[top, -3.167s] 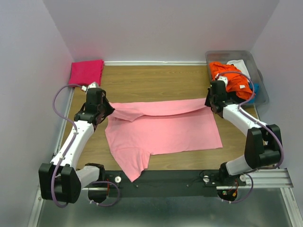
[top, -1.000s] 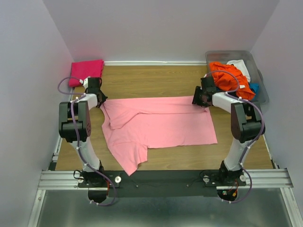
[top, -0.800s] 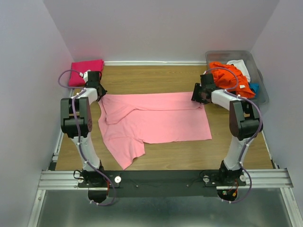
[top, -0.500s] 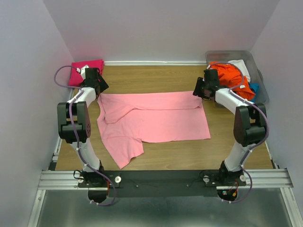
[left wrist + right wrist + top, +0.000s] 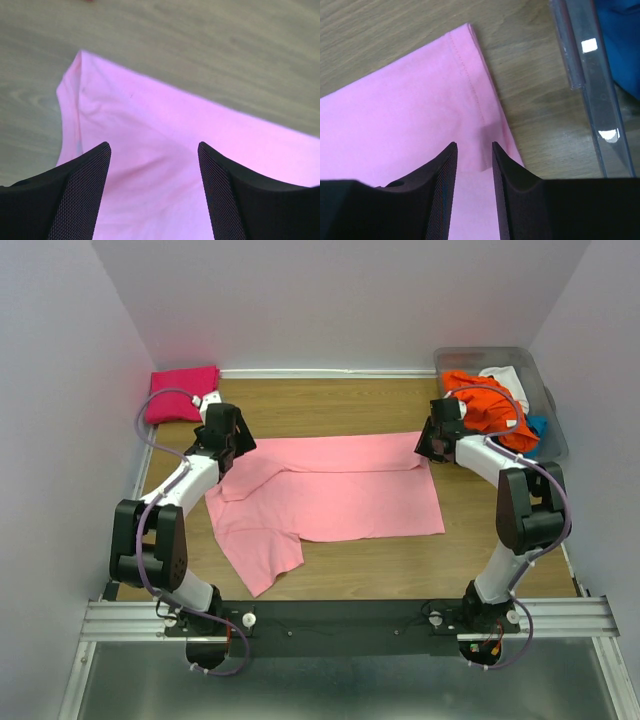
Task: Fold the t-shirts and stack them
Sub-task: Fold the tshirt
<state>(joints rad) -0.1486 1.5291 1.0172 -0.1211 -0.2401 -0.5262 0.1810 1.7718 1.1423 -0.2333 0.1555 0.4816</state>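
A light pink t-shirt (image 5: 340,490) lies spread on the wooden table, its far part folded over toward me and one sleeve hanging near the front at the left. My left gripper (image 5: 232,443) hovers over the shirt's far left corner. In the left wrist view the left gripper (image 5: 154,145) stands wide open, with only pink cloth (image 5: 165,125) below it. My right gripper (image 5: 431,444) is over the far right corner. The right wrist view shows the right gripper (image 5: 473,145) with a narrow gap, the hem (image 5: 475,95) lying flat beneath it and not pinched. A folded magenta t-shirt (image 5: 183,393) sits at the far left.
A clear plastic bin (image 5: 500,353) at the far right holds orange (image 5: 485,400), white (image 5: 505,375) and blue (image 5: 540,425) shirts. Its wall (image 5: 585,60) stands close beside my right gripper. Walls enclose the table on three sides.
Both arms dragged the pink shirt toward the far side and laid its fold flat. The left gripper opened, let go and moved right over the shirt. The right jaws opened partway.
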